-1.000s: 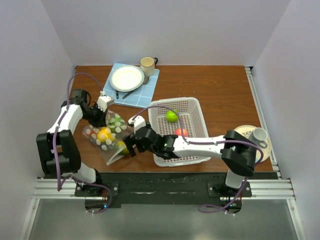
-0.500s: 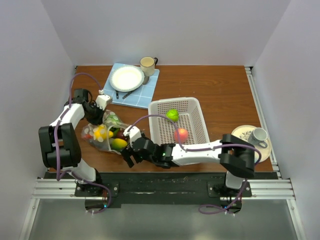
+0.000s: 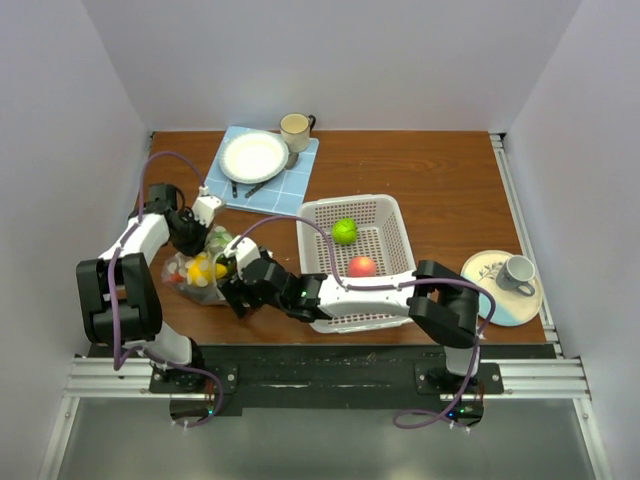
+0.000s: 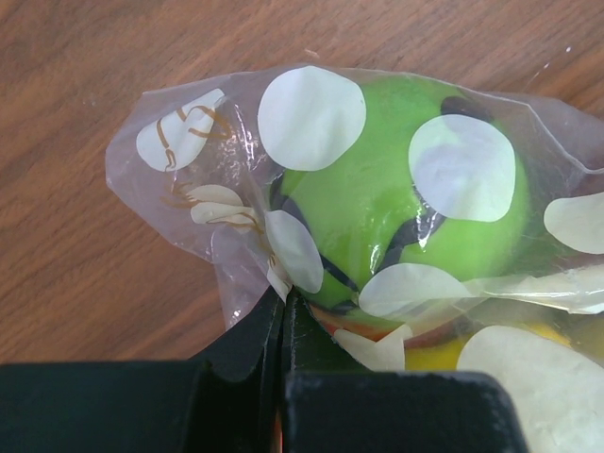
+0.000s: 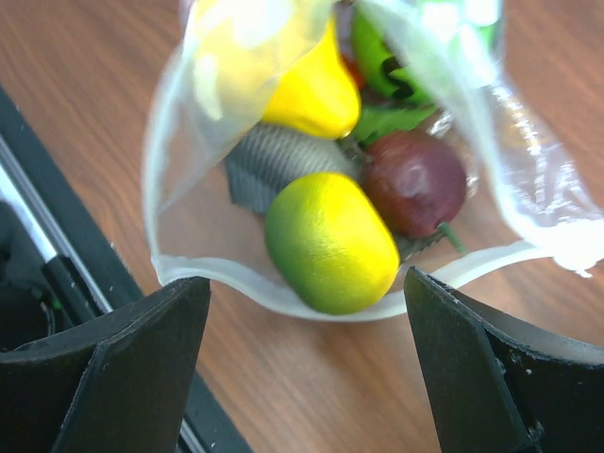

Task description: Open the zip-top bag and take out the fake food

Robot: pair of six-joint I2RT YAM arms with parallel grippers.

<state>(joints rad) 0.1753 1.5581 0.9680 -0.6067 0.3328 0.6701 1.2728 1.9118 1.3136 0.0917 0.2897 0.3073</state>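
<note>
Left gripper (image 4: 283, 316) – jaws pinched shut on a corner of the clear polka-dotted zip-top plastic bag (image 4: 311, 118), which lies on the table left of the white perforated plastic basket (image 3: 385, 235), mouth open

Inside the bag: yellow-green oval fruit (image 5: 330, 241), maroon round fruit (image 5: 413, 181), yellow piece (image 5: 316, 90)

Right gripper (image 5: 307, 363) – fingers spread wide at the bag's mouth, holding nothing

In the basket: green lime (image 3: 344, 231), red apple (image 3: 362, 266)

- Left wrist: the zip-top bag (image 4: 311, 118) runs off the right edge; my left gripper (image 4: 283, 307) covers part of the yellow piece (image 4: 436, 355).
- Right wrist: the bag's far end is blurred and cut by the top edge.
- From above, my right gripper (image 3: 232, 290) hides the bag's mouth.
</note>
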